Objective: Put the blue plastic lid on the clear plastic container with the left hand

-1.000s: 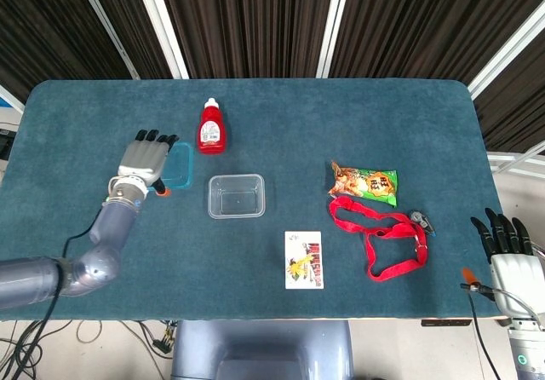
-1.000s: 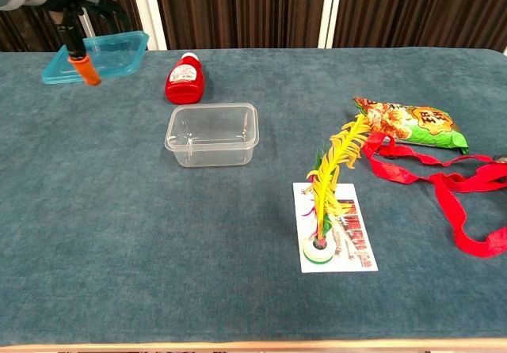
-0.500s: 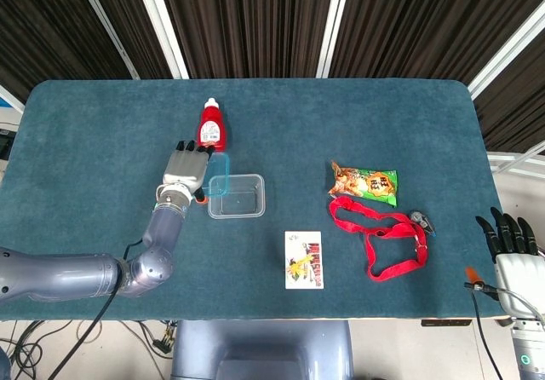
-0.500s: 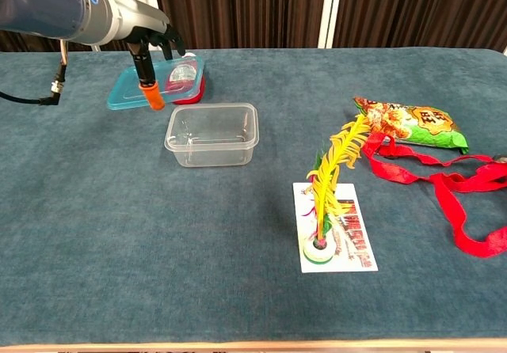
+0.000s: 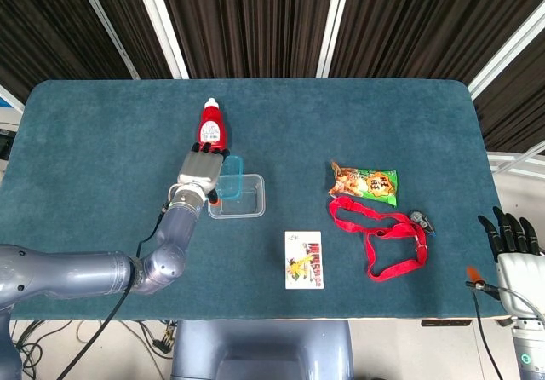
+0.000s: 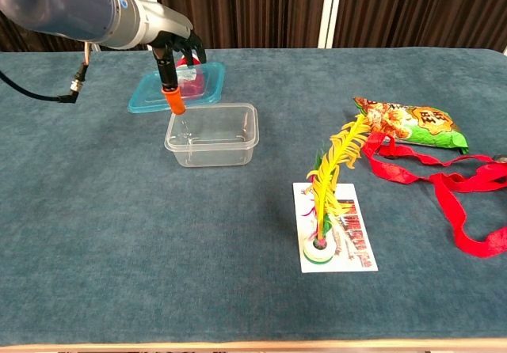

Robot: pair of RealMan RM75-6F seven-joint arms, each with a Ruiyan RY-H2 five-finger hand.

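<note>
My left hand (image 5: 201,173) (image 6: 176,66) holds the blue plastic lid (image 6: 181,88) (image 5: 231,175) in the air, roughly level. The lid hangs just above the back left corner of the clear plastic container (image 6: 212,134) (image 5: 238,197), which stands open and empty on the table. In the head view the hand covers most of the lid and the container's left edge. My right hand (image 5: 513,245) shows only in the head view, at the lower right off the table, fingers extended and holding nothing.
A red sauce bottle (image 5: 211,124) lies just behind the lid. A snack bag (image 6: 410,121), a red strap (image 6: 444,183) and a card (image 6: 334,237) bearing a yellow-green feather shuttlecock (image 6: 329,187) lie to the right on the blue table (image 6: 119,234).
My left hand has carried the lid rightward from the table's left side to the container's back left corner. The right hand has barely moved.
</note>
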